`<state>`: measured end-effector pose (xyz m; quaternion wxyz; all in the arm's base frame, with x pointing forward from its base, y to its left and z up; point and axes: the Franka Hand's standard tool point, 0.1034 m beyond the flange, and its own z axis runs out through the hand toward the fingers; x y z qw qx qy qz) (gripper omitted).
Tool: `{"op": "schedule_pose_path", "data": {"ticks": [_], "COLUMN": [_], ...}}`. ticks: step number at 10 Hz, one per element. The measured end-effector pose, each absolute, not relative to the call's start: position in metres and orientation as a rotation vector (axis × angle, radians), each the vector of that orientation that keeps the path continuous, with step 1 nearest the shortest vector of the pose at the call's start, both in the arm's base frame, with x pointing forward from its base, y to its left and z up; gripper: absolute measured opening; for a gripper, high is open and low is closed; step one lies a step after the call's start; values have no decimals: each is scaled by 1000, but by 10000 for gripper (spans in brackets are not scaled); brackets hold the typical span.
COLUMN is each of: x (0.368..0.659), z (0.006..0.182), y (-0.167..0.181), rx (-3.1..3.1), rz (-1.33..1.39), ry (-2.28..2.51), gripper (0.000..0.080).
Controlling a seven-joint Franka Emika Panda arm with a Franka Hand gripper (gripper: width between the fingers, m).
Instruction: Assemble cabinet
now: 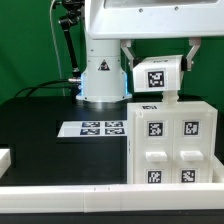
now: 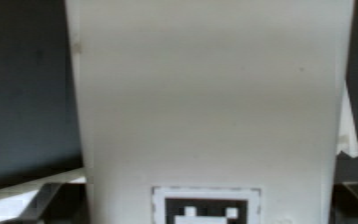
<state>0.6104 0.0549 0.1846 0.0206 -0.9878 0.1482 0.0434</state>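
The white cabinet body (image 1: pixel 172 142) stands at the exterior view's right, its front showing two doors with black-and-white tags. My gripper (image 1: pixel 160 82) is right above it, shut on a white tagged block (image 1: pixel 157 72) that sits at or just over the cabinet's top. In the wrist view this white block (image 2: pixel 202 100) fills most of the picture, with its tag (image 2: pixel 211 207) near my gripper (image 2: pixel 208 216). A dark finger (image 2: pixel 37 203) shows against the block's edge. Whether the block touches the cabinet top is hidden.
The marker board (image 1: pixel 99 128) lies flat on the black table left of the cabinet. The white robot base (image 1: pixel 103 75) stands behind it. A small white part (image 1: pixel 5 158) lies at the exterior view's far left. A white rail (image 1: pixel 70 195) runs along the front edge.
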Motion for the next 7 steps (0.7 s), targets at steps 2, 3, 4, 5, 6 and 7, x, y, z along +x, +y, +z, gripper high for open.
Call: {"op": "schedule_pose_path", "data": {"ticks": [2,3,4,5,6,7], "x": [602,603,604,605,606,608], "z": [175,175,176,175,175,175], "y": [64,69,71,70,70,69], "rx": [-3076,-3078,-3078,-3077,-3077,-3078], "rz": [141,135,124,118,110,97], "ry": [399,385,383,385,386,385], "gripper": [558,558,558,558,558,558]}}
